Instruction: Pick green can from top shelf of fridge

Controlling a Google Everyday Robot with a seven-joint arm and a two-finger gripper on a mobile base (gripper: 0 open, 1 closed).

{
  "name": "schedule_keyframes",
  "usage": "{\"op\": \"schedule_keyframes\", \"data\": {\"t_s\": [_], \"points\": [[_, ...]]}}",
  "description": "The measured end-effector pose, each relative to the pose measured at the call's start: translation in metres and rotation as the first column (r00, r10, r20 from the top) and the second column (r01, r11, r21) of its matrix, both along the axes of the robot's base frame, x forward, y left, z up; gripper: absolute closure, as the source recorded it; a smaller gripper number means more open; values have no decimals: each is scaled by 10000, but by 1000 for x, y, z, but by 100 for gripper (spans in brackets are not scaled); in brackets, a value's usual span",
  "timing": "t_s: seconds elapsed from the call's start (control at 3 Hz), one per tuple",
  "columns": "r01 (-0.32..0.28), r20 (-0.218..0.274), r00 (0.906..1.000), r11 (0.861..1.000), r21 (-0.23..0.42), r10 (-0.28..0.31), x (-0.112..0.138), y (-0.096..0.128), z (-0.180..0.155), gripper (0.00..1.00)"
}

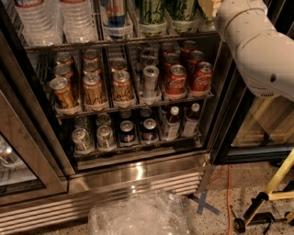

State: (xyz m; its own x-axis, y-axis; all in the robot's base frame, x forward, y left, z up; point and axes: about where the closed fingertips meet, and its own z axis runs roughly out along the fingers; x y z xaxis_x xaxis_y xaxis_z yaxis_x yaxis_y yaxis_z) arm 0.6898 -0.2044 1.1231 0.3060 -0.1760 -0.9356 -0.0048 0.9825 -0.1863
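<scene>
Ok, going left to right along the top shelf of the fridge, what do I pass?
Along the top shelf: water bottles → blue-and-silver can → green can → second green can → the gripper, at the shelf's right end, in the upper right of the view.

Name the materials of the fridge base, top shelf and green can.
The fridge base looks like brushed stainless steel: streaky glare. The top shelf is grey metal wire, thin rods. The green can is likely printed aluminium, glossy. The hand is at the top edge.
</scene>
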Motion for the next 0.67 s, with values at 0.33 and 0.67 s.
{"op": "schedule_keyframes", "data": {"t_s": [0.33,0.67], "points": [[-265,-450,9986,9984,506,288,-20,8,-16,100],[-620,-1237,9898,9958,675,700,-39,15,-40,100]]}}
